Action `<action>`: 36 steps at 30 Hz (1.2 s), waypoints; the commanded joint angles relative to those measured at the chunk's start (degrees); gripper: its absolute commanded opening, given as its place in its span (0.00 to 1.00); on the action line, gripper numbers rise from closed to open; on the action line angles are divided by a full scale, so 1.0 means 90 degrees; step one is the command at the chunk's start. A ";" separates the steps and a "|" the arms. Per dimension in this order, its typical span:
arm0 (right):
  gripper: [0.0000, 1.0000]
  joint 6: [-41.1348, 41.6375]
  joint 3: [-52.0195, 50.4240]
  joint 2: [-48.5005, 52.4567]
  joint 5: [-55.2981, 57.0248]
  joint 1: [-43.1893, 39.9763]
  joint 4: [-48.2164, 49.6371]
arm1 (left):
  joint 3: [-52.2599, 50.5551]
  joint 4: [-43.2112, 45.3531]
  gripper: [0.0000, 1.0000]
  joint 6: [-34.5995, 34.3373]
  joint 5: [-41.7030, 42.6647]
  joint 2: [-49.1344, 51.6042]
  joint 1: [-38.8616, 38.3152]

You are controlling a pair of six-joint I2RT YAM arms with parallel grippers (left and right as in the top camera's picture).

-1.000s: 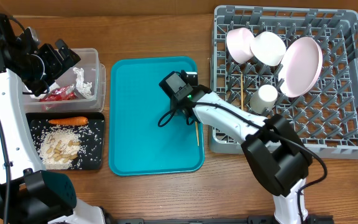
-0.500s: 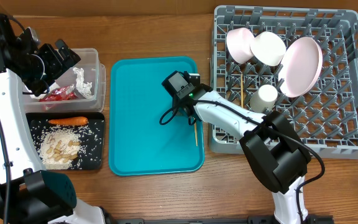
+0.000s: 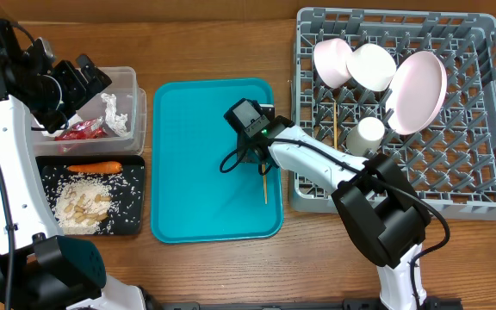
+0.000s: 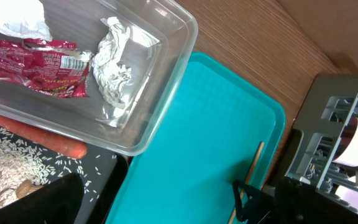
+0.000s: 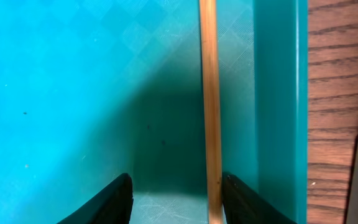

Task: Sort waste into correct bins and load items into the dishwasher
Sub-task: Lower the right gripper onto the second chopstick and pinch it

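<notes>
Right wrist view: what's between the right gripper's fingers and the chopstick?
Right wrist view: the chopstick lies between the right gripper's open fingers, close beside one; only bare teal tray separates it from the other.

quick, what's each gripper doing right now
Left gripper: open, empty, over the clear tub.
Right gripper: open, chopstick between its fingers, not clamped.
</notes>
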 commanded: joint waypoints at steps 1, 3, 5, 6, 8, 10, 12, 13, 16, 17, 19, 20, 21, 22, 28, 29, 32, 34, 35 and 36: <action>0.45 -0.0027 -0.0046 0.0000 -0.0075 -0.0027 0.0022 | 0.0138 0.0007 1.00 -0.0087 -0.0044 -0.0126 -0.0015; 0.38 -0.0036 -0.0046 0.0000 -0.0075 -0.0027 0.0022 | 0.0138 0.0007 1.00 -0.0087 -0.0044 -0.0126 -0.0015; 0.36 -0.0036 -0.0046 0.0000 -0.0075 -0.0027 0.0022 | 0.0138 0.0007 1.00 -0.0087 -0.0044 -0.0126 -0.0015; 0.36 -0.0034 -0.0046 0.0000 -0.0075 -0.0027 0.0022 | 0.0138 0.0007 1.00 -0.0087 -0.0044 -0.0126 -0.0015; 0.37 -0.0036 -0.0046 0.0000 -0.0075 -0.0027 0.0017 | 0.0138 0.0007 1.00 -0.0087 -0.0044 -0.0126 -0.0015; 0.40 -0.0036 -0.0046 0.0000 -0.0070 -0.0027 0.0002 | 0.0138 0.0007 1.00 -0.0087 -0.0044 -0.0126 -0.0015; 0.40 -0.0034 -0.0046 0.0002 -0.0053 -0.0027 0.0000 | 0.0138 0.0007 1.00 -0.0087 -0.0044 -0.0126 -0.0015; 0.41 -0.0034 -0.0046 0.0007 -0.0053 -0.0027 0.0002 | 0.0138 0.0007 1.00 -0.0087 -0.0044 -0.0126 -0.0015; 0.40 -0.0034 -0.0046 0.0015 -0.0053 -0.0027 0.0005 | 0.0138 0.0007 1.00 -0.0087 -0.0044 -0.0126 -0.0015; 0.39 -0.0034 -0.0046 0.0019 -0.0053 -0.0027 0.0005 | 0.0138 0.0007 1.00 -0.0087 -0.0044 -0.0126 -0.0015; 0.37 -0.0034 -0.0046 0.0058 -0.0053 -0.0027 0.0027 | 0.0138 0.0007 1.00 -0.0087 -0.0044 -0.0126 -0.0015; 0.37 -0.0034 -0.0046 0.0117 -0.0051 -0.0027 0.0051 | 0.0138 0.0007 1.00 -0.0087 -0.0044 -0.0126 -0.0015; 0.37 -0.0034 -0.0046 0.0138 -0.0051 -0.0027 0.0053 | 0.0138 0.0007 1.00 -0.0087 -0.0044 -0.0126 -0.0015; 0.37 -0.0034 -0.0046 0.0219 -0.0051 -0.0027 0.0058 | 0.0138 0.0007 1.00 -0.0087 -0.0044 -0.0126 -0.0015; 0.32 -0.0034 -0.0044 0.0323 -0.0056 -0.0027 0.0097 | 0.0138 0.0007 1.00 -0.0087 -0.0044 -0.0126 -0.0015; 0.30 -0.0034 -0.0044 0.0323 -0.0053 -0.0027 0.0107 | 0.0138 0.0007 1.00 -0.0087 -0.0044 -0.0126 -0.0015; 0.27 -0.0032 -0.0044 0.0323 -0.0058 -0.0027 0.0121 | 0.0138 0.0007 1.00 -0.0087 -0.0044 -0.0126 -0.0015; 0.19 -0.0032 -0.0044 0.0323 -0.0058 -0.0027 0.0124 | 0.0138 0.0007 1.00 -0.0087 -0.0044 -0.0126 -0.0015; 0.18 -0.0032 -0.0044 0.0323 -0.0056 -0.0027 0.0124 | 0.0138 0.0007 1.00 -0.0087 -0.0044 -0.0126 -0.0015; 0.16 -0.0032 -0.0044 0.0323 -0.0056 -0.0027 0.0124 | 0.0138 0.0007 1.00 -0.0087 -0.0044 -0.0126 -0.0015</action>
